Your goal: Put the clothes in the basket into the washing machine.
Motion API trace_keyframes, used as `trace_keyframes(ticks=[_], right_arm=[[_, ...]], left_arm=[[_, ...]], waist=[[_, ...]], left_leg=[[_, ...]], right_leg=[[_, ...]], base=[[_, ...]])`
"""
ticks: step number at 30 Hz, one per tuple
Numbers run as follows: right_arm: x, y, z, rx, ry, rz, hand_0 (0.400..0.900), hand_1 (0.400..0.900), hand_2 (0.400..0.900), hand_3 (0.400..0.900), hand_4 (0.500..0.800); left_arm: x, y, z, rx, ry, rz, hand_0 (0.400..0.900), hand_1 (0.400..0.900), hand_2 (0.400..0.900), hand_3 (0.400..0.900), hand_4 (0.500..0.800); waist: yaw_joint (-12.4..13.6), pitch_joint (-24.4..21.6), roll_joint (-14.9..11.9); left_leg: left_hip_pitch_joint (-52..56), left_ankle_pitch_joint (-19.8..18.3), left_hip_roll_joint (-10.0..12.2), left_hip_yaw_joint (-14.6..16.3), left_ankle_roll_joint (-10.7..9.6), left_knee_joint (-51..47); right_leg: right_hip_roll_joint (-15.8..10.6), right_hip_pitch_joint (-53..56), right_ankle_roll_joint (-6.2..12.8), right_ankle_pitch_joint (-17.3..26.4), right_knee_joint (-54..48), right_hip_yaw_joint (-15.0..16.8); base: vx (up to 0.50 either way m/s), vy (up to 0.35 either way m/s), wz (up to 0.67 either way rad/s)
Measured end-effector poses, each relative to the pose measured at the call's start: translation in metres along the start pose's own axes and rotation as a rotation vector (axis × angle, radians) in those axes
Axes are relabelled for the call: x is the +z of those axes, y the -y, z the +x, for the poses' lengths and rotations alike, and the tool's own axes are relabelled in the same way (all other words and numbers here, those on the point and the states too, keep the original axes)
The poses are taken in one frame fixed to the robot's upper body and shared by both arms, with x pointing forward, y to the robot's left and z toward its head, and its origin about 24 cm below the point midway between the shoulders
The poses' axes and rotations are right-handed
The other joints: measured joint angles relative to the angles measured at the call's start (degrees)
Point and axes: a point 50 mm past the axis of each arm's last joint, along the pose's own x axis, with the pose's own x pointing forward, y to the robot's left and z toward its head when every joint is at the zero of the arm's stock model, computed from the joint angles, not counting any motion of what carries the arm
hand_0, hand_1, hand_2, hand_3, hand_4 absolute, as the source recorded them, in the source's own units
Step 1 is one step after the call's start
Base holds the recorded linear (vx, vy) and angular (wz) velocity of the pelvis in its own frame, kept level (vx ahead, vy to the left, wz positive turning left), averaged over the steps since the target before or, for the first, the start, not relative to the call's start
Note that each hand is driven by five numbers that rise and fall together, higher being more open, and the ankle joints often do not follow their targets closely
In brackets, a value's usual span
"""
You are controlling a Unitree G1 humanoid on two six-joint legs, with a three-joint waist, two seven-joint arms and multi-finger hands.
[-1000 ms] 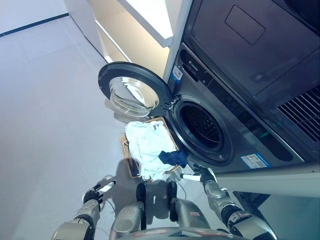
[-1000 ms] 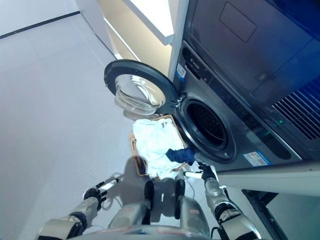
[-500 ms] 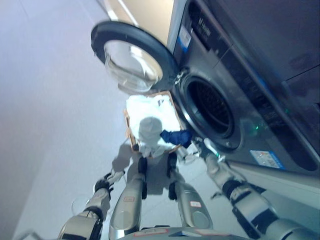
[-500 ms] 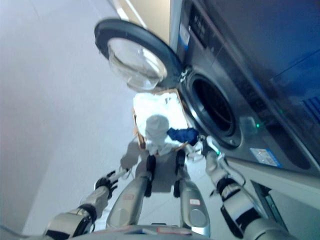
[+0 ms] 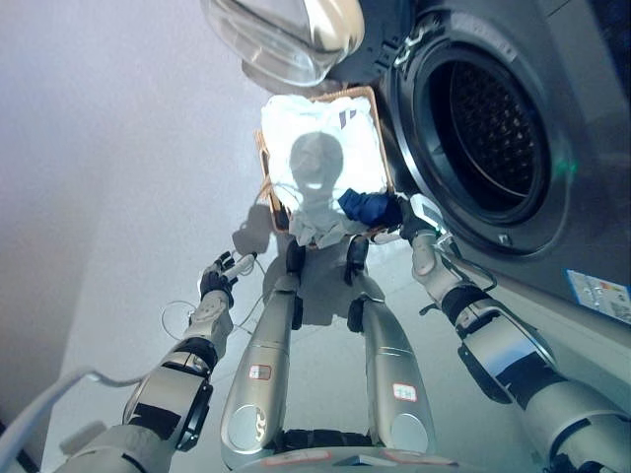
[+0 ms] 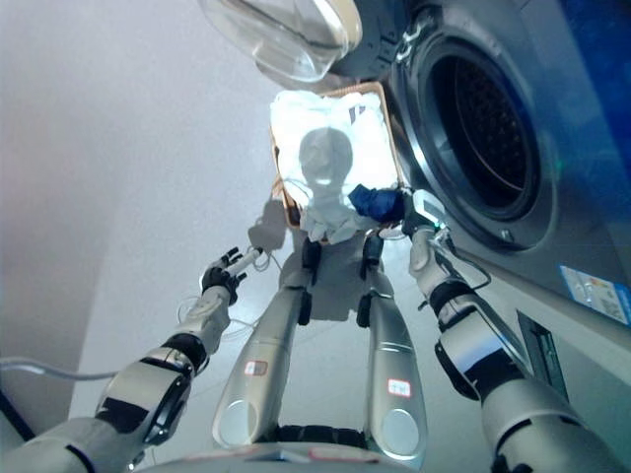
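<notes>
A wicker basket [image 5: 264,169] stands on the floor before the washing machine [image 5: 552,207]. It holds white clothes [image 5: 320,138], with a dark blue garment [image 5: 367,207] at its near right corner. The machine's round door [image 5: 286,34] is swung open to the left and the drum opening [image 5: 483,123] is dark. My right hand [image 5: 418,219] is at the right edge of the blue garment, fingers fairly straight and touching it. My left hand [image 5: 216,282] hangs over the floor to the left of the basket, fingers relaxed and empty.
Pale floor [image 5: 118,197] spreads to the left of the basket. The machine's front panel [image 5: 592,256] runs along the right side, close to my right arm.
The camera has tipped down and closer to the basket. My right hand has reached forward to the blue garment. My left hand has stretched forward a little over the floor.
</notes>
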Motion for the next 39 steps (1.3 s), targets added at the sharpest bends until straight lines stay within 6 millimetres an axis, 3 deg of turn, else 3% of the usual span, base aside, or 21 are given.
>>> trace_keyframes(ticks=[9, 12, 17, 18, 19, 20, 28, 32, 36, 39], right_arm=[[0.034, 0.071, 0.021, -0.332, 0.087, -0.027, 0.900, 0.900, 0.900, 0.900, 0.800], [0.036, 0.081, 0.024, -0.356, 0.087, -0.039, 0.900, 0.900, 0.900, 0.900, 0.800], [0.028, 0.081, 0.025, -0.325, 0.038, -0.074, 0.900, 0.900, 0.900, 0.900, 0.800], [0.028, 0.081, 0.025, -0.316, 0.034, -0.075, 0.733, 0.733, 0.733, 0.733, 0.700], [0.028, 0.081, 0.025, -0.310, 0.033, -0.076, 0.627, 0.627, 0.627, 0.627, 0.636], [0.028, 0.081, 0.025, -0.304, 0.033, -0.075, 0.400, 0.400, 0.400, 0.400, 0.500], [0.018, 0.083, 0.025, -0.275, -0.006, -0.095, 0.400, 0.400, 0.400, 0.400, 0.500], [0.011, 0.066, 0.022, -0.224, -0.022, -0.101, 0.400, 0.400, 0.400, 0.400, 0.500], [0.016, 0.065, 0.021, -0.241, -0.011, -0.059, 0.400, 0.400, 0.400, 0.400, 0.500], [0.038, 0.085, 0.024, -0.324, 0.070, 0.114, 0.400, 0.400, 0.400, 0.400, 0.500]], left_arm=[[0.048, 0.032, 0.000, -0.083, 0.186, -0.038, 0.900, 0.900, 0.900, 0.900, 0.800], [0.055, 0.036, -0.001, -0.095, 0.207, -0.049, 0.900, 0.900, 0.900, 0.900, 0.800], [0.051, 0.034, 0.000, -0.091, 0.178, -0.069, 0.900, 0.900, 0.900, 0.900, 0.800], [0.049, 0.034, 0.001, -0.090, 0.169, -0.070, 0.900, 0.900, 0.900, 0.900, 0.800], [0.046, 0.033, 0.001, -0.087, 0.161, -0.070, 0.900, 0.900, 0.900, 0.900, 0.800], [0.043, 0.032, 0.001, -0.081, 0.149, -0.070, 0.900, 0.900, 0.900, 0.900, 0.800], [0.044, 0.035, 0.001, -0.085, 0.148, -0.075, 0.900, 0.900, 0.900, 0.900, 0.800], [0.046, 0.036, 0.001, -0.087, 0.153, -0.076, 0.900, 0.900, 0.900, 0.900, 0.800], [0.047, 0.037, 0.001, -0.084, 0.158, -0.084, 0.900, 0.900, 0.900, 0.900, 0.800], [0.046, 0.032, 0.001, -0.064, 0.158, -0.111, 0.900, 0.900, 0.900, 0.900, 0.800]], waist=[[0.51, 0.27, 0.35], [0.80, 0.38, 0.51], [1.72, 0.36, 0.53], [1.74, 0.36, 0.53], [1.75, 0.35, 0.54], [1.77, 0.35, 0.55], [1.90, 0.26, 0.71], [2.37, 0.18, 0.85], [2.33, 0.09, 1.03], [1.46, 0.06, 1.09]], left_leg=[[-19.24, -2.45, -1.64, 1.06, 0.31, 14.76], [-22.35, -2.72, -1.54, 1.75, 0.40, 17.03], [-24.87, -2.65, -1.47, 1.82, 0.07, 18.67], [-24.86, -2.61, -1.46, 1.81, 0.00, 18.67], [-24.79, -2.61, -1.44, 1.82, -0.05, 18.67], [-24.74, -2.61, -1.41, 1.80, -0.12, 18.60], [-24.42, -2.49, -1.42, 1.93, -0.35, 18.02], [-23.15, -2.41, -1.44, 1.93, -0.50, 17.52], [-21.84, -2.36, -1.42, 2.05, -0.48, 17.09], [-20.28, -2.08, -1.37, 2.22, -0.08, 15.80]], right_leg=[[-2.74, -21.41, -1.07, -5.62, 19.59, 1.32], [-3.02, -24.75, -1.11, -5.83, 21.96, 1.74], [-3.12, -27.72, -1.30, -6.16, 24.44, 1.92], [-3.10, -27.79, -1.32, -6.18, 24.60, 1.94], [-3.10, -27.77, -1.48, -6.28, 24.64, 1.93], [-3.07, -27.77, -1.52, -6.31, 24.66, 1.93], [-3.10, -27.72, -1.56, -6.30, 24.64, 2.01], [-3.12, -26.70, -2.03, -6.46, 24.57, 2.01], [-3.03, -25.45, -2.01, -6.43, 23.87, 2.20], [-2.89, -23.65, -1.77, -5.67, 21.84, 2.24]], base=[[-0.02, -0.002, 0.05], [0.01, -0.029, 0.06], [0.02, -0.023, 0.05], [0.02, -0.018, 0.03], [0.00, 0.000, 0.00], [0.01, -0.010, 0.04], [0.00, 0.000, 0.00], [0.00, 0.016, -0.02], [0.00, 0.043, -0.12], [0.01, 0.038, -0.15]])
